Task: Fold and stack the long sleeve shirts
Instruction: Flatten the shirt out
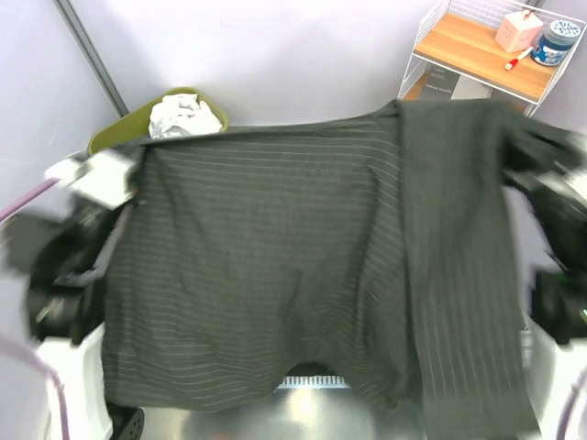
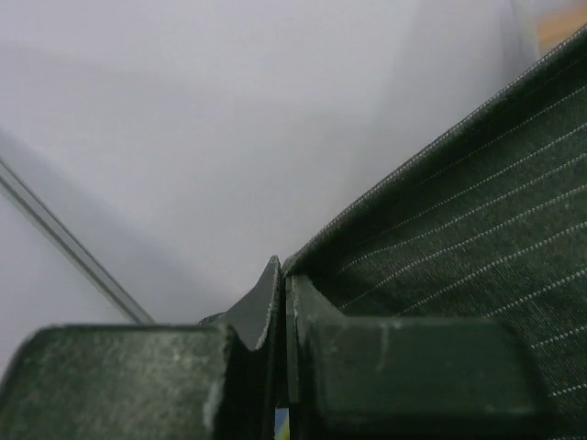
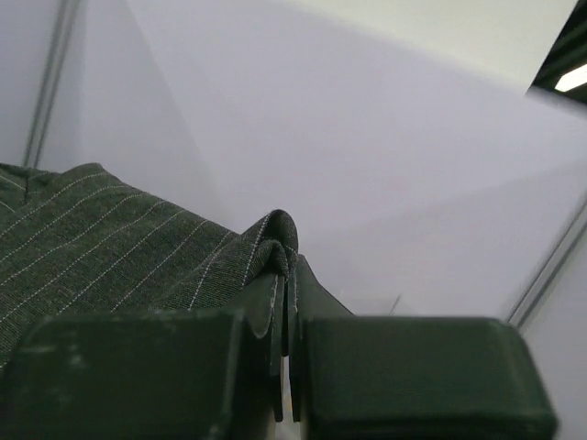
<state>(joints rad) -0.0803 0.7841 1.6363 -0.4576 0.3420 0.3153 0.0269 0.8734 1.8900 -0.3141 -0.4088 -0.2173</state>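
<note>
A dark green shirt with thin white stripes [image 1: 275, 266] hangs spread in the air between both arms, covering most of the top view. My left gripper [image 1: 128, 174] is shut on its upper left edge; in the left wrist view the fabric [image 2: 459, 229] runs up and right from the pinched jaws of the left gripper [image 2: 282, 275]. My right gripper [image 1: 523, 160] is shut on the upper right edge, where a sleeve [image 1: 468, 302] hangs down. The right wrist view shows a bunched fold of cloth [image 3: 275, 234] clamped at the right gripper [image 3: 284, 266].
An olive-green bin [image 1: 138, 119] holding a white crumpled garment [image 1: 186, 116] sits at the back left. A wooden wire shelf [image 1: 477, 46] with a pink box [image 1: 519, 29] and a blue jar [image 1: 557, 42] stands at the back right. A shiny grey surface shows below the hem.
</note>
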